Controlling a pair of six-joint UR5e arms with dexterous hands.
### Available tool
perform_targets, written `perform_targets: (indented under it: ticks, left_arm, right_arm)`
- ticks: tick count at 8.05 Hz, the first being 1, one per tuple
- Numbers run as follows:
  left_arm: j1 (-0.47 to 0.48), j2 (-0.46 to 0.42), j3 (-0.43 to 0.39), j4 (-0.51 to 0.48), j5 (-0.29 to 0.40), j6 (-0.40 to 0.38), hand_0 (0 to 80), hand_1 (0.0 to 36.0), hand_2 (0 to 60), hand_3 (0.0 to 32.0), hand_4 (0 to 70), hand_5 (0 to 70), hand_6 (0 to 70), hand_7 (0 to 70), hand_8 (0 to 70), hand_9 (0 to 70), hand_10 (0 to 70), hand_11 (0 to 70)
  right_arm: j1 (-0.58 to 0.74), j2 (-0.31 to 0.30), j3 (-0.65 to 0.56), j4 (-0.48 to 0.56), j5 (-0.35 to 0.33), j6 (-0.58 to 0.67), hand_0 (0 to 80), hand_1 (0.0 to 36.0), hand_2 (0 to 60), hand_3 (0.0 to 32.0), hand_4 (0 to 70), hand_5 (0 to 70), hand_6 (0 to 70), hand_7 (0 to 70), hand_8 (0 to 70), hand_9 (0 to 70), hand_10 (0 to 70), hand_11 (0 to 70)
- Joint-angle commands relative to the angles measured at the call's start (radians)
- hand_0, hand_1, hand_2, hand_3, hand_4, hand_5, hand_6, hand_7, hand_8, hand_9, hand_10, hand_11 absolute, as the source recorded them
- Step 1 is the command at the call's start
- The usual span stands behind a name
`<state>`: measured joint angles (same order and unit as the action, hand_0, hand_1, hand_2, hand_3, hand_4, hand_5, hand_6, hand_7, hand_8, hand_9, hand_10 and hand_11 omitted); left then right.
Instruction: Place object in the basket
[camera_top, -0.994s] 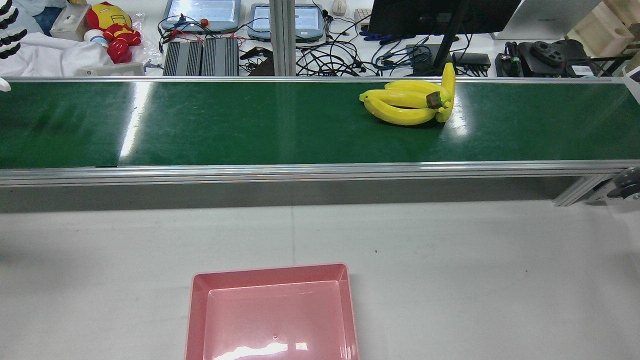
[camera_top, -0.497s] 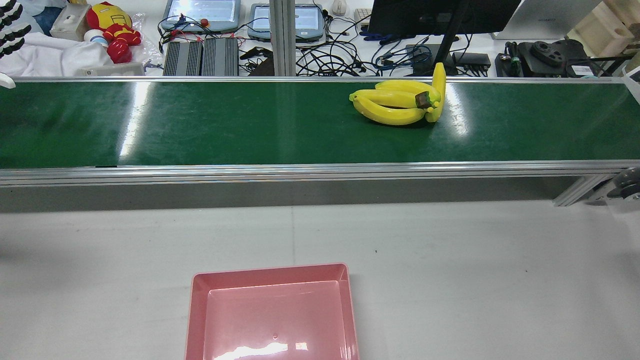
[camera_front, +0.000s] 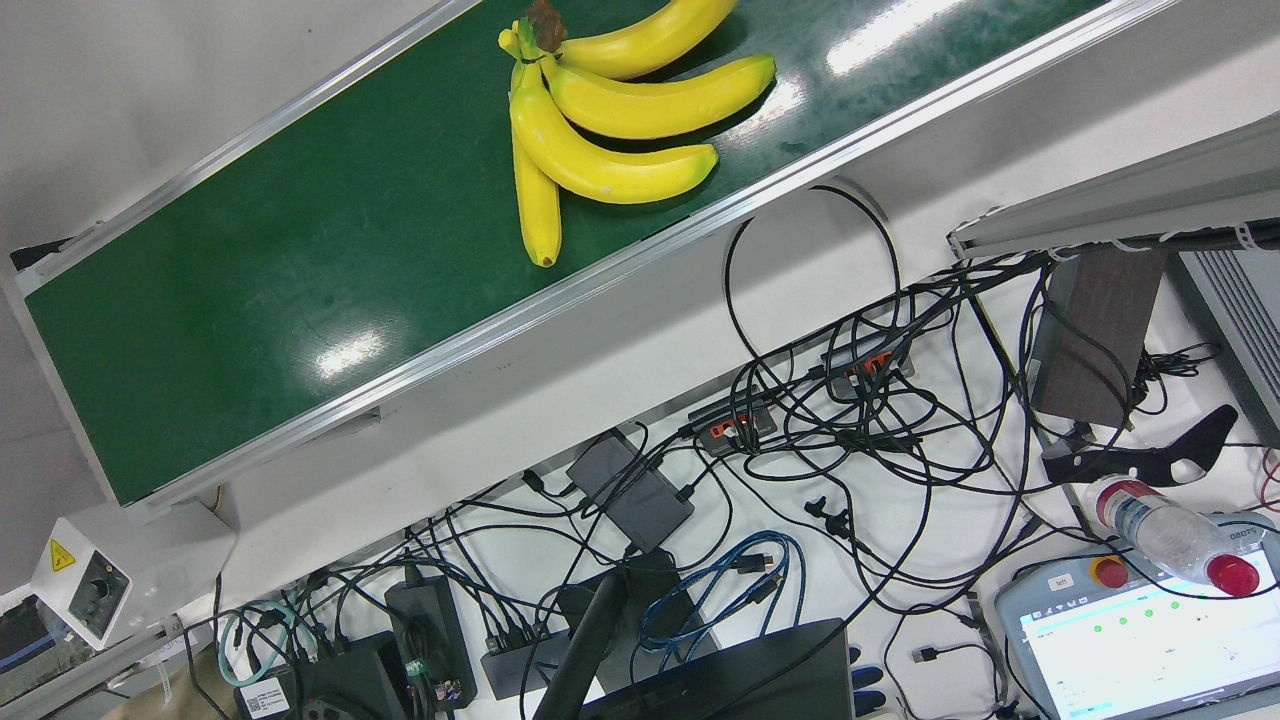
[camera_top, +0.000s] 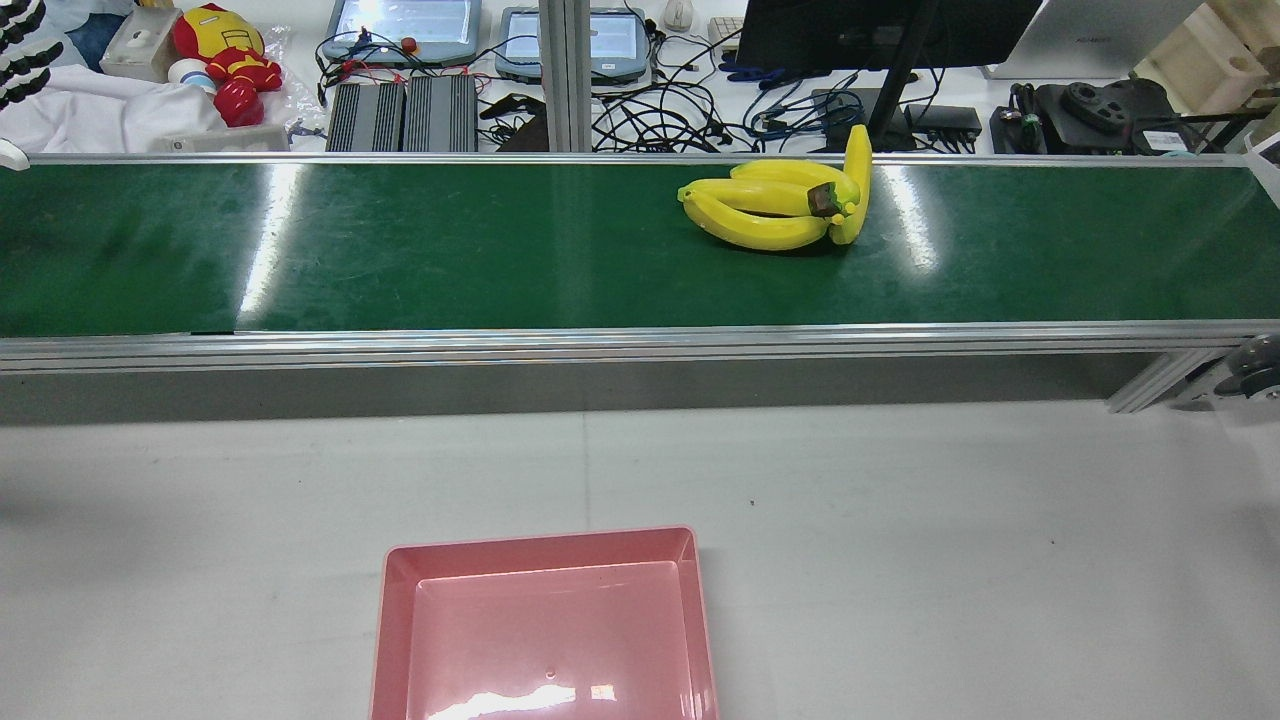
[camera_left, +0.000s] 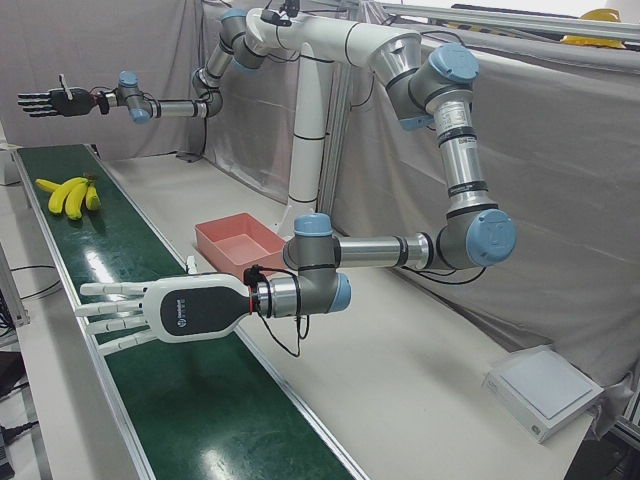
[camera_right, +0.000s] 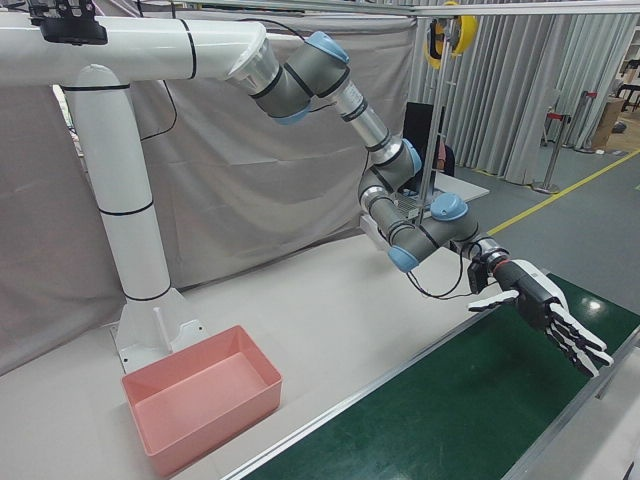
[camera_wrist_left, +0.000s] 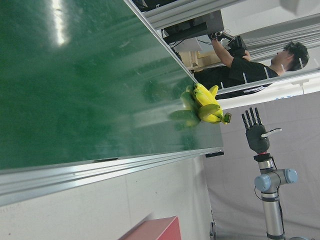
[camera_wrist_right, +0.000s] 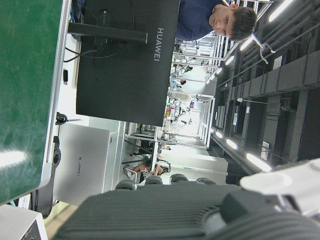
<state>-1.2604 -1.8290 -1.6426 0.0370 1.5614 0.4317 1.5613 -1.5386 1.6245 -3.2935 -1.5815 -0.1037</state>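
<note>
A bunch of yellow bananas (camera_top: 770, 205) lies on the green conveyor belt (camera_top: 450, 250), right of its middle, near the far rail; the bunch also shows in the front view (camera_front: 600, 110) and the left-front view (camera_left: 65, 193). The pink basket (camera_top: 545, 545) sits empty on the grey table near the front edge. My left hand (camera_left: 150, 310) hovers open over the belt's left end, far from the bananas; only its fingertips (camera_top: 22, 55) show in the rear view. My right hand (camera_left: 45, 102) hangs open in the air above the belt's other end (camera_right: 545, 315), beyond the bananas.
Behind the belt a white desk carries cables (camera_top: 680, 110), a monitor (camera_top: 880, 30), tablets and a toy figure (camera_top: 225, 55). A person (camera_wrist_left: 245, 70) stands behind the desk. Bare grey table (camera_top: 900, 520) lies between belt and basket.
The bananas have travelled left along the belt. The left hand's fingertips shifted slightly at the upper left corner. The basket has not moved.
</note>
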Motion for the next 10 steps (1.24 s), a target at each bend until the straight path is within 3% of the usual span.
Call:
perform_targets:
  ticks: [1,3,6,10]
  left_arm:
    - [0.001,-0.001,-0.025,0.02,0.0,-0.001,57.7,13.6,0.0,8.0,5.1,3.6,0.0,1.6,5.3,6.8,0.8,3.3]
    - [0.003,-0.003,-0.026,0.023,-0.001,0.001,57.6,13.9,0.0,6.4,6.2,4.4,0.0,1.6,5.3,7.0,1.0,3.6]
    - [0.003,-0.024,-0.066,0.055,-0.03,0.002,58.4,14.4,0.0,9.0,4.2,4.7,0.0,1.5,5.4,6.7,0.7,3.3]
    - [0.004,-0.019,-0.066,0.073,-0.035,0.007,57.5,14.3,0.0,8.6,4.0,5.1,0.0,1.5,5.7,6.7,0.7,3.2]
  right_arm:
    - [0.0,0.0,0.0,0.0,0.0,-0.001,0.0,0.0,0.0,0.0,0.0,0.0,0.0,0.0,0.0,0.0,0.0,0.0]
    - [0.0,0.0,0.0,0.0,0.0,-0.001,0.0,0.0,0.0,0.0,0.0,0.0,0.0,0.0,0.0,0.0,0.0,0.0]
    - [0.0,0.0,0.0,0.0,0.0,-0.001,0.0,0.0,0.0,0.0,0.0,0.0,0.0,0.0,0.0,0.0,0.0,0.0]
    - [0.0,0.0,0.002,0.0,0.0,-0.001,0.0,0.0,0.0,0.0,0.0,0.0,0.0,0.0,0.0,0.0,0.0,0.0]
